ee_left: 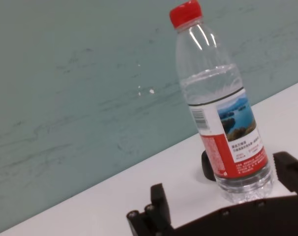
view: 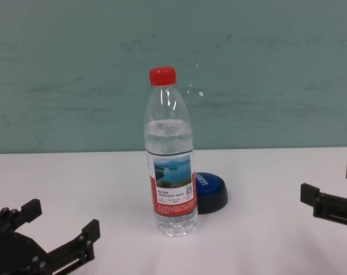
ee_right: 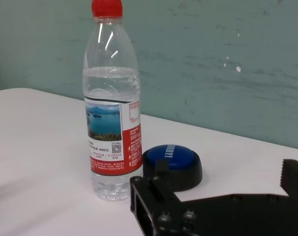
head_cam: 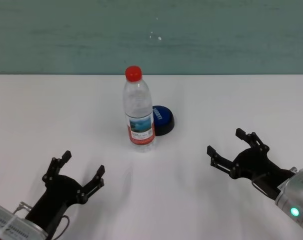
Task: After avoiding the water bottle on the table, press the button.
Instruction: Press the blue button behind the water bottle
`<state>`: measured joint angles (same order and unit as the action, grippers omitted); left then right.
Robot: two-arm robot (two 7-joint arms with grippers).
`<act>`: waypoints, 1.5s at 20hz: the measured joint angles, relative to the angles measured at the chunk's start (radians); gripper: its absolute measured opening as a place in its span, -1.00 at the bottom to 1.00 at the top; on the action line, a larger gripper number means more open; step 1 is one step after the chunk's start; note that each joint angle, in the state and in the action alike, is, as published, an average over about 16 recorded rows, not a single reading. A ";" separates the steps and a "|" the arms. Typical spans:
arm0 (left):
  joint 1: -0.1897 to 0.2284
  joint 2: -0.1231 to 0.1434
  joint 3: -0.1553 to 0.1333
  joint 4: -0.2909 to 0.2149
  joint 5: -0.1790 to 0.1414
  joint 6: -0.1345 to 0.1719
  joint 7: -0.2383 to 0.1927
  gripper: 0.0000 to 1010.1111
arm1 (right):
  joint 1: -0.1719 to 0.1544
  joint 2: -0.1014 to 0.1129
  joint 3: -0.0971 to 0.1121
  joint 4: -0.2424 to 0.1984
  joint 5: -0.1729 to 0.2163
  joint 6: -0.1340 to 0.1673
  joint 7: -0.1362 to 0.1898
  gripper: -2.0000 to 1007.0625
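The table [head_cam: 51,110] carries the water bottle [head_cam: 139,112] upright at centre, with the button [head_cam: 162,119] just behind it, toward the right. Both the right gripper [head_cam: 231,146] and left gripper [head_cam: 83,168] hover nearby, fingers spread. Recommended: route 1 arm, the right, wide of the bottle and press the dome from above.

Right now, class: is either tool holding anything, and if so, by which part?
Nothing is held. The left tool and right tool are open above the table, apart from the water bottle and button.
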<state>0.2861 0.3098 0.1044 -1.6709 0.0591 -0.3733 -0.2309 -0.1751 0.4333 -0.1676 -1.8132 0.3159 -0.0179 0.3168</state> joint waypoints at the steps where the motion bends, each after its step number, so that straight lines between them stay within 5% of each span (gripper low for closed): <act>1: 0.000 0.000 0.000 0.000 0.000 0.000 0.000 0.98 | 0.001 -0.001 -0.001 0.001 -0.001 0.000 0.000 0.99; 7: 0.000 0.000 0.000 0.000 0.000 0.000 0.000 0.98 | 0.032 -0.011 -0.005 0.034 -0.002 0.001 0.000 0.99; 12: 0.000 0.000 0.000 0.000 0.000 0.000 0.000 0.98 | 0.090 -0.018 -0.005 0.083 0.003 0.007 0.006 0.99; 21: 0.000 0.000 0.000 0.000 0.000 0.000 0.000 0.98 | 0.252 -0.031 -0.025 0.201 0.007 0.019 0.035 0.99; 30: 0.000 0.000 0.000 0.000 0.000 0.000 0.000 0.98 | 0.422 -0.063 -0.093 0.328 0.000 0.021 0.077 0.99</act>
<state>0.2861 0.3098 0.1044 -1.6709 0.0591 -0.3733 -0.2309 0.2470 0.3703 -0.2608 -1.4848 0.3159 0.0036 0.3940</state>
